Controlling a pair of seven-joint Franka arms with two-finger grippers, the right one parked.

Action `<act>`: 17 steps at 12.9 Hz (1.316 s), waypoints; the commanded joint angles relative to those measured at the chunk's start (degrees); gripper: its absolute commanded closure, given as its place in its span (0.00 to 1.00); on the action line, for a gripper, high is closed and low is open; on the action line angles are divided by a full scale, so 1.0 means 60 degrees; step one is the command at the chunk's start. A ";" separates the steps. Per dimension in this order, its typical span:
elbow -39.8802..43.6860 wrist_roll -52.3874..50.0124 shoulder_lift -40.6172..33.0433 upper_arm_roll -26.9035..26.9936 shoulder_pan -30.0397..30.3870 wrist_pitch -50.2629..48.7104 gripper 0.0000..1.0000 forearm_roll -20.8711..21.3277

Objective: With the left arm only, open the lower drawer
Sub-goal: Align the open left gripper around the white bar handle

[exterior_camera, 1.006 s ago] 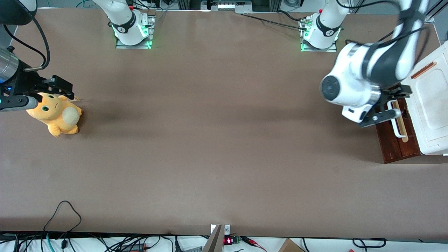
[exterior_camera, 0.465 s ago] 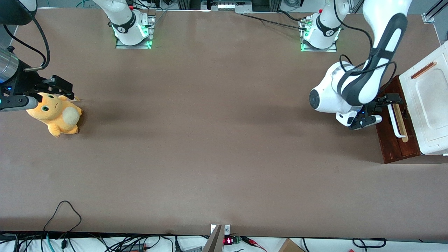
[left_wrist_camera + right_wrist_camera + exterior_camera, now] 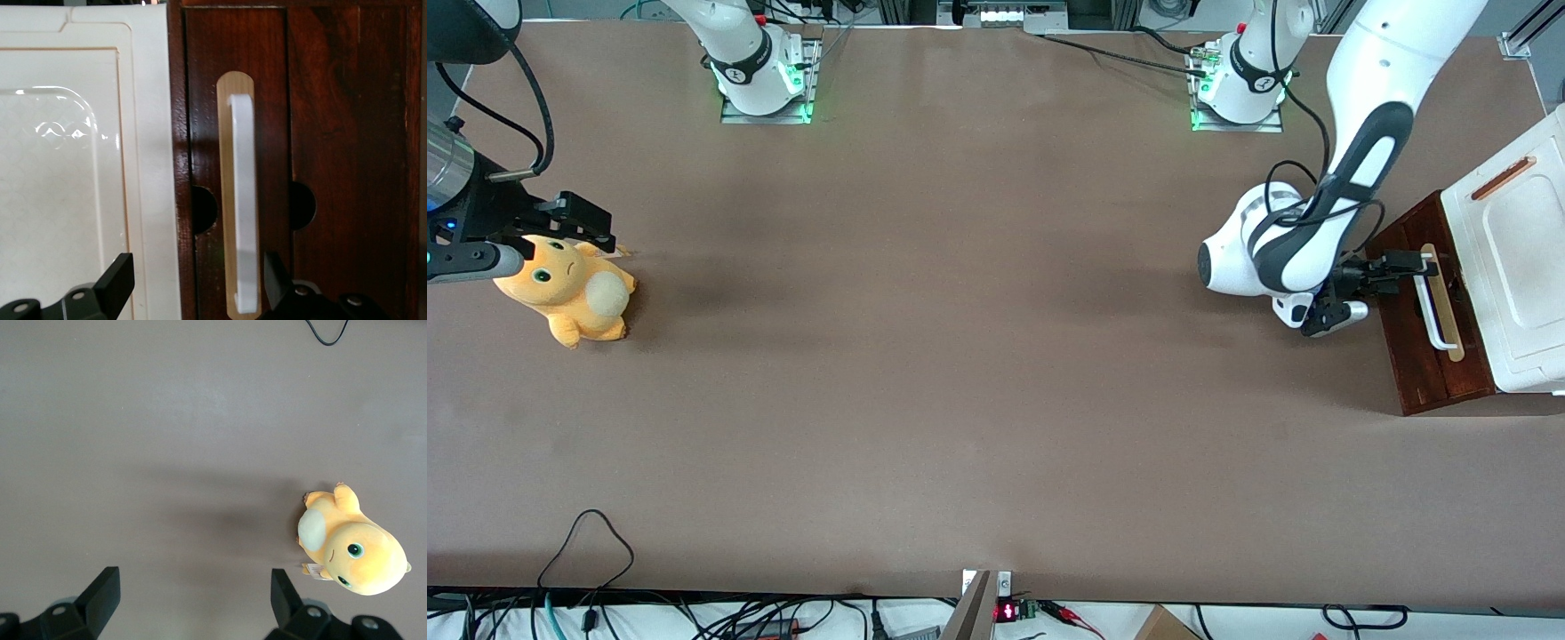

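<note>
Counts: one drawer (image 3: 1427, 342) with one white handle (image 3: 243, 200) on a pale strip; one white box top (image 3: 1513, 267) above it with one copper strip (image 3: 1503, 178); one plush toy (image 3: 569, 289); one working arm (image 3: 1325, 178).
Drawer: sits at the working arm's end of the counter (image 3: 960, 356), dark red-brown front facing the middle of the counter; a broad panel of front shows beside the white top in the front view.
Gripper: gripper (image 3: 197, 287) is spread wide, holding nothing; it hangs just in front of the drawer face, the handle's end lying between the two fingers (image 3: 113, 283), no contact seen.
Hidden: the drawer's inside is not visible; the white top runs off the front view's edge; two dark half-round notches flank the handle in the wrist view, depth unclear; the arm's body covers part of the counter beside the drawer.
Cut off: the plush is partly under the parked arm's gripper in the front view.
Room: broad bare counter lies in front of the drawer face toward the middle; the plush lies well apart, at the parked arm's end.
</note>
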 commanded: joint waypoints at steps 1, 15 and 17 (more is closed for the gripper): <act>0.0029 -0.0947 0.0715 -0.0115 0.0098 -0.0836 0.15 0.0572; 0.0601 -0.0453 0.1216 -0.0159 0.0816 -0.0429 0.41 0.0954; 0.0630 -0.0264 0.1202 -0.0159 0.0888 -0.0298 0.43 0.0969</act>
